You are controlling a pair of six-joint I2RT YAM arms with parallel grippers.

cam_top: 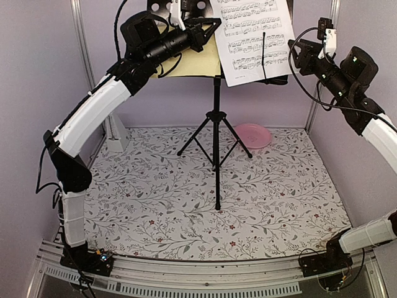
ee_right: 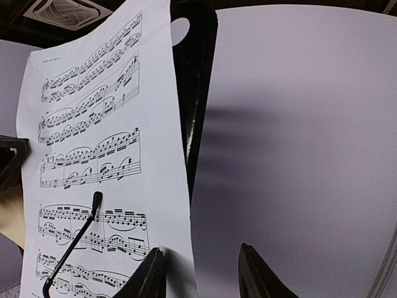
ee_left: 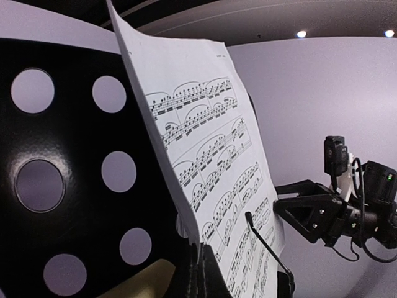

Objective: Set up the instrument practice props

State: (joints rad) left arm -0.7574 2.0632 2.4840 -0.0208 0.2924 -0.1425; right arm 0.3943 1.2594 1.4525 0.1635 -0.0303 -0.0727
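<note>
Your music stand [cam_top: 216,124] is upright in the middle of the overhead view. Its tripod legs are spread on the flower-patterned desk [cam_top: 279,205] and its perforated tray is at the top centre of the frame. Two sheets lean on that tray: the yellowish page [cam_top: 198,62] on the left half and the white page [cam_top: 254,31] on the right half. The white page stands taller, and its top is cut off by the frame edge. A thin black wire page-holder [cam_top: 263,56] crosses the lower part of the white page.

Your left pincer [cam_top: 211,30] is raised to the top centre of the overhead view, in front of the tray where the two sheets meet. Its jaws are pressed together. In the left wrist view the near edge of the white page runs down to the fingertips at the bottom centre, but you cannot tell from that view whether the paper is pinched between them.

Your right pincer [ee_right: 201,261] is at the upper right of the overhead view, level with the white page's outer edge. Its fingers are apart with a moderate gap. In the right wrist view that edge of the page comes down just beside the left-hand finger at the bottom of the frame. Nothing is gripped.

A pink plate [cam_top: 253,134] lies on the desk behind the tripod, to the right of centre and near the back wall.
</note>
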